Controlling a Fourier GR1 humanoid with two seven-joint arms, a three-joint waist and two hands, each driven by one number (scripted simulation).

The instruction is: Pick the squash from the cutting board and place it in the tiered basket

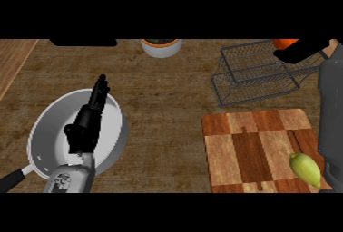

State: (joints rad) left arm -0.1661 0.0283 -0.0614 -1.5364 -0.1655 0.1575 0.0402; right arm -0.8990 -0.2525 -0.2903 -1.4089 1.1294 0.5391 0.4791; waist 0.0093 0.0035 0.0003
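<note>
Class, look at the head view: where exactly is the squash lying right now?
The squash lies at the view's lower right, on the cutting board's right edge, below the tiered basket.

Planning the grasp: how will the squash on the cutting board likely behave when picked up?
The squash looks smooth and glossy, so it may be slippery. Its rounded, tapered shape suggests it could roll on the cutting board if nudged. It appears solid, so probably stiff.

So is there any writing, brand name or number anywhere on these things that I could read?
None can be read. The pan, checkered cutting board, squash, wire basket and white pot carry no lettering. The only mark is a small round one on the left forearm, too blurred to read as text.
</note>
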